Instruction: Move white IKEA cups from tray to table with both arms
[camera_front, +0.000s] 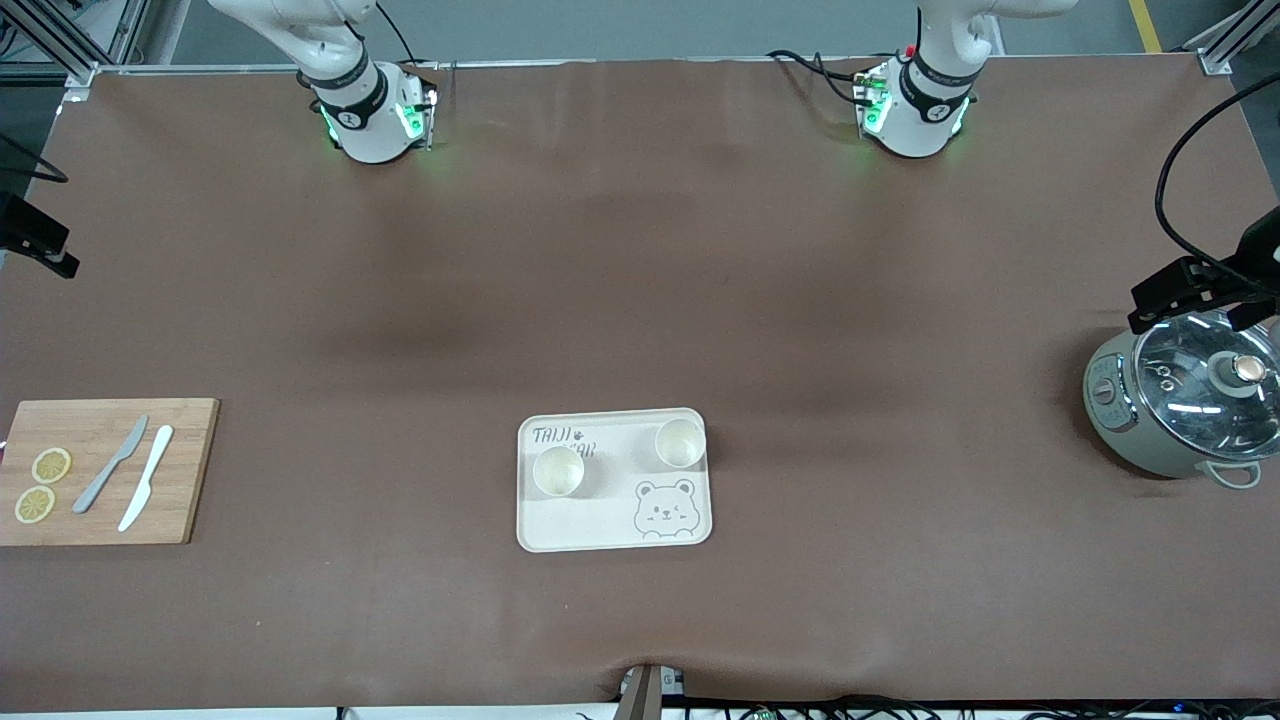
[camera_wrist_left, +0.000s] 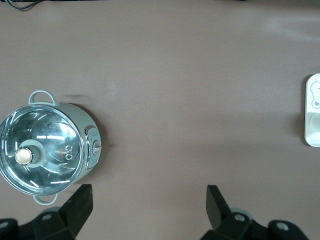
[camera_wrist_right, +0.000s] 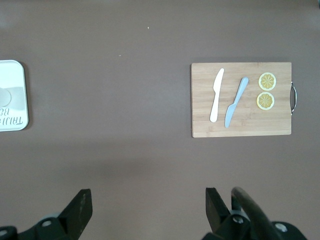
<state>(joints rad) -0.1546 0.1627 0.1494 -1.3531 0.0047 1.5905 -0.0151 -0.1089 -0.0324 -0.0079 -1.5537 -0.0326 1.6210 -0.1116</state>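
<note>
On the tray (camera_front: 560, 525) both white IKEA cups (camera_front: 558, 471) sit untouched at roughly ten and two o'clock. Left gripper (camera_wrist_left: 149, 205) and right gripper (camera_wrist_right: 148, 206) hover high, spread wide, empty; each should descend centred over its nearer rim.

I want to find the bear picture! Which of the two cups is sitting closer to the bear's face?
The cup toward the left arm's end of the tray; it stands just above the bear drawing. The other cup covers the lettering instead.

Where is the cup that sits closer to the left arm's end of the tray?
In the front view, that white cup stands upright on the tray, in its corner toward the left arm's end, above the bear drawing and slightly farther from the camera than the other cup.
</note>
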